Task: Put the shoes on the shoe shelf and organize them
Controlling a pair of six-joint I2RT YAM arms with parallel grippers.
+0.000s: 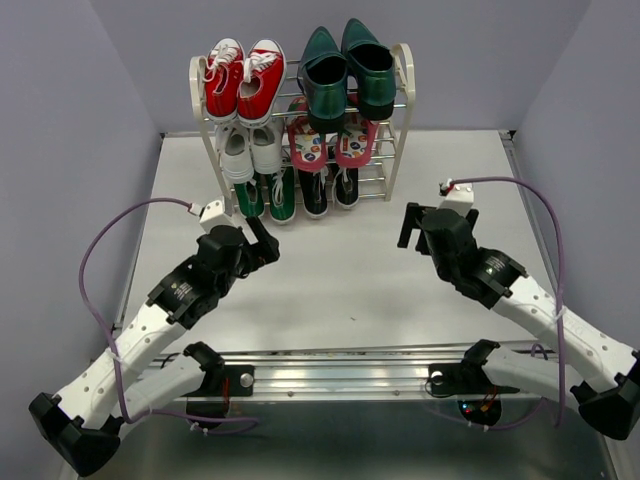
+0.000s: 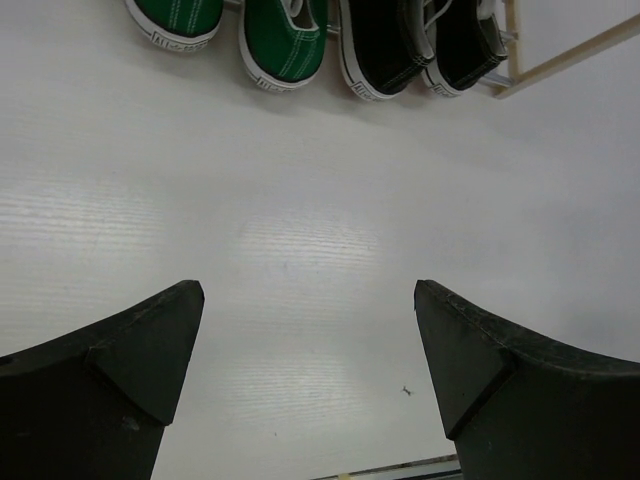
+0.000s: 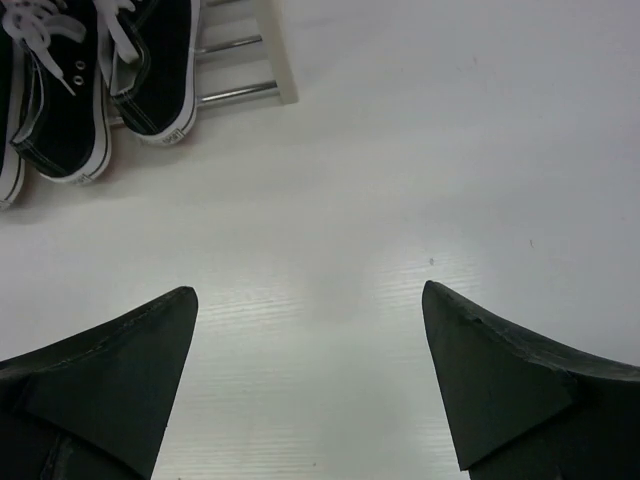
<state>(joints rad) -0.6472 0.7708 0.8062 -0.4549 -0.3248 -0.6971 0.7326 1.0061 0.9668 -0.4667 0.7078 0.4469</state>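
Observation:
The shoe shelf (image 1: pixel 403 110) stands at the back of the table. The dark green loafers (image 1: pixel 348 68) sit on its top tier at the right. The red flip-flops (image 1: pixel 332 142) lie on the middle tier below them. The black sneakers (image 1: pixel 330 188) stand on the bottom tier at the right; they also show in the left wrist view (image 2: pixel 415 45) and the right wrist view (image 3: pixel 95 95). My left gripper (image 1: pixel 265 243) is open and empty over bare table in front of the shelf (image 2: pixel 310 300). My right gripper (image 1: pixel 413 226) is open and empty to the shelf's right front (image 3: pixel 310 300).
Red sneakers (image 1: pixel 240 80) fill the top tier's left side, white sneakers (image 1: pixel 250 150) the middle left, green sneakers (image 1: pixel 266 196) the bottom left (image 2: pixel 235 30). The shelf's cream side frame (image 3: pixel 276 50) is near my right gripper. A metal rail (image 1: pixel 340 365) runs along the near edge.

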